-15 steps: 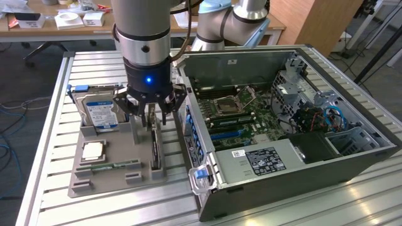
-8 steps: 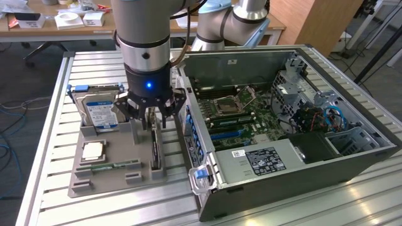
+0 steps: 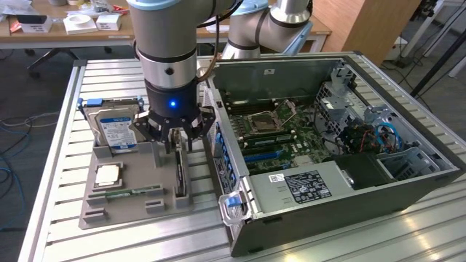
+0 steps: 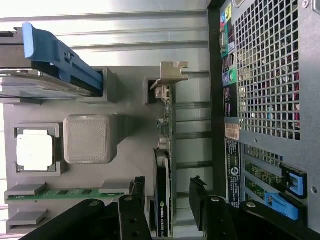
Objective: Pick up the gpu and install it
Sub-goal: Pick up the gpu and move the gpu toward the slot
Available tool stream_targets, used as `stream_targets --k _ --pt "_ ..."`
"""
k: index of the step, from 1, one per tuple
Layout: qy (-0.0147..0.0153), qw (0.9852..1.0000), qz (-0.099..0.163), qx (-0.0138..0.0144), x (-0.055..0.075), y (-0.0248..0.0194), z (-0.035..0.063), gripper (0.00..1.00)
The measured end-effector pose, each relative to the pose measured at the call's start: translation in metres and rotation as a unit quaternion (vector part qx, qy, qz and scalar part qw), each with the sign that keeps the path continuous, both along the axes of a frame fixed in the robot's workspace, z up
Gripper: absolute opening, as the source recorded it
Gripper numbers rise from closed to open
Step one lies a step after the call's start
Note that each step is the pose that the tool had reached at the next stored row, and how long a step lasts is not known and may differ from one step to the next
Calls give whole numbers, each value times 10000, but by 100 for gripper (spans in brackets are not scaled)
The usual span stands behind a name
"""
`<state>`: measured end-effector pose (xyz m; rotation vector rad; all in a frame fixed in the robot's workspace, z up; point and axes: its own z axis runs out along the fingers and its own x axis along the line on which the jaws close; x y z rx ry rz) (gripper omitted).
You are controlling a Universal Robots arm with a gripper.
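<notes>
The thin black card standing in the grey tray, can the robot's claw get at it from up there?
Probably yes. The open gripper hangs right over the thin black gpu card, its jaws standing either side of the card's top edge, and nothing lies between them.

The arm [image 3: 169, 38] was a stout tube of silver-grey metal with pale blue caps at its joints. Its wrist segment carried a thin black ring and a small dark bolt head. Below that sat a black cylinder with one blue light [image 3: 172, 103] glowing on it. A brownish cable [image 3: 209, 65] ran down beside the wrist. The gripper [image 3: 180, 143] was black, built of bolted linkage bars. Its fingers [image 4: 131, 212] were blocky and matte black, with round pivot pins.
</notes>
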<state>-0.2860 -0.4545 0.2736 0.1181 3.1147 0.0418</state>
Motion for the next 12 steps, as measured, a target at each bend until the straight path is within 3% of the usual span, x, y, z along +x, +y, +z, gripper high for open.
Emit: stream_targets --k 12 --pt "0 10000 1 0 -38 -22 -68 49"
